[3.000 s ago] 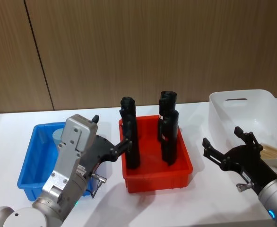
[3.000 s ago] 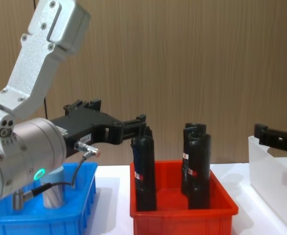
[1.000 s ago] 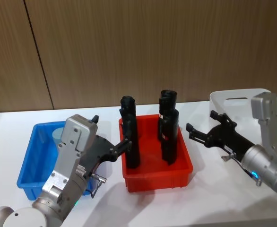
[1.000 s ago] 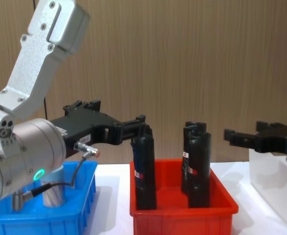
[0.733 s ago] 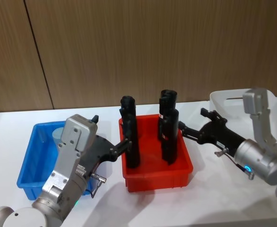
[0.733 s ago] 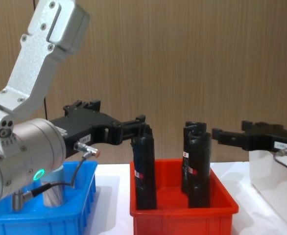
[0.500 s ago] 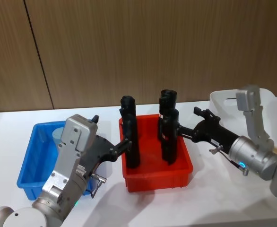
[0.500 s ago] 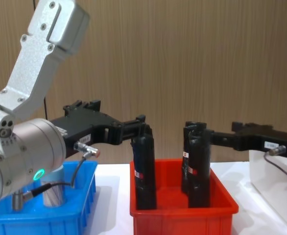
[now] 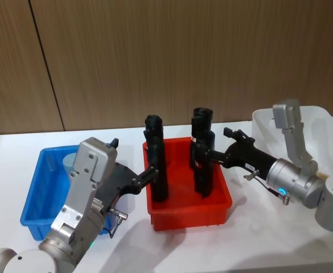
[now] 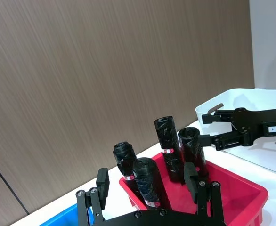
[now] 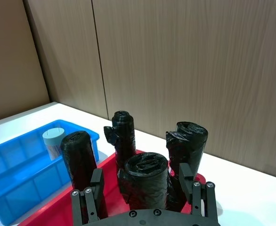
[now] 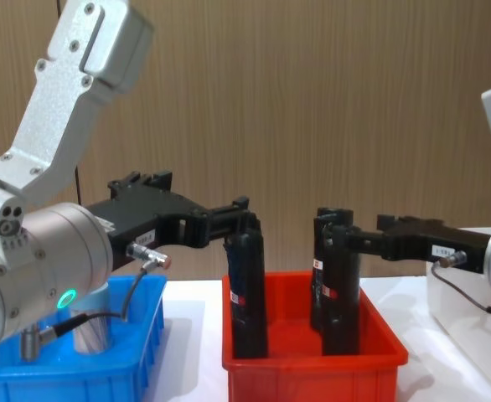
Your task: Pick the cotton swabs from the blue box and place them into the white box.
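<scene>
One jar of cotton swabs (image 11: 55, 142) stands in the far part of the blue box (image 9: 40, 202), at the left end of the counter (image 9: 223, 244), and nothing grips it. The white box (image 9: 320, 131) sits at the far right; a bundle of swabs already lies in it. At least this one jar is left to move.

Between the two boxes is a red bin (image 9: 189, 213) of tall black rolls (image 9: 155, 162). The right gripper (image 9: 213, 156) reaches leftward over the red bin, its jaws spread wide and holding nothing, level with the top of the right-hand rolls. To my eye it is moving in on those rolls. The left gripper (image 9: 149, 173) hangs idle between the blue box and the red bin, its jaws spread and holding nothing, close beside the left roll.
</scene>
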